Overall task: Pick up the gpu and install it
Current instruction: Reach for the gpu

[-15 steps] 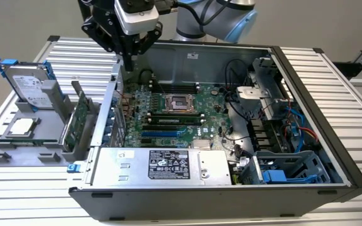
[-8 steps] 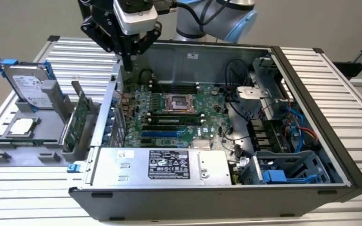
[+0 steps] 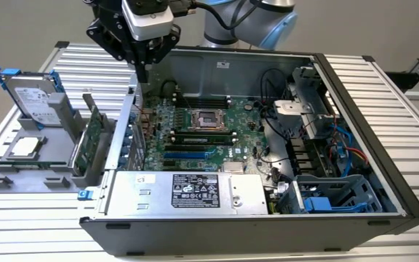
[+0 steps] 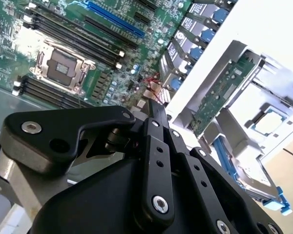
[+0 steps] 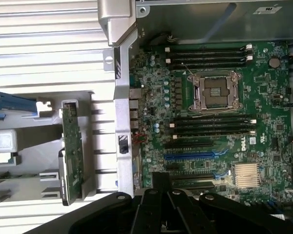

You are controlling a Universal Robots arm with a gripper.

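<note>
exterior view: high, oblique over open case (image 3: 231, 233) | both wrist views: close above motherboard (image 5: 278, 131) (image 4: 136, 53)

Gpu (image 3: 87, 143): thin green card; stands on edge in a grey holder; exterior view's left-centre, outside the case.

Beneath the pincer (image 3: 142, 73) runs the computer case's (image 3: 231, 234) wall. Outside it the graphics card (image 3: 85, 147) stands in a rack (image 3: 55, 164) on the bench (image 3: 384, 93), and the motherboard (image 3: 195, 139) lies inside.

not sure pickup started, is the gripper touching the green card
Apart. In the exterior view the gripper hangs above the case wall, clear of the card.
</note>
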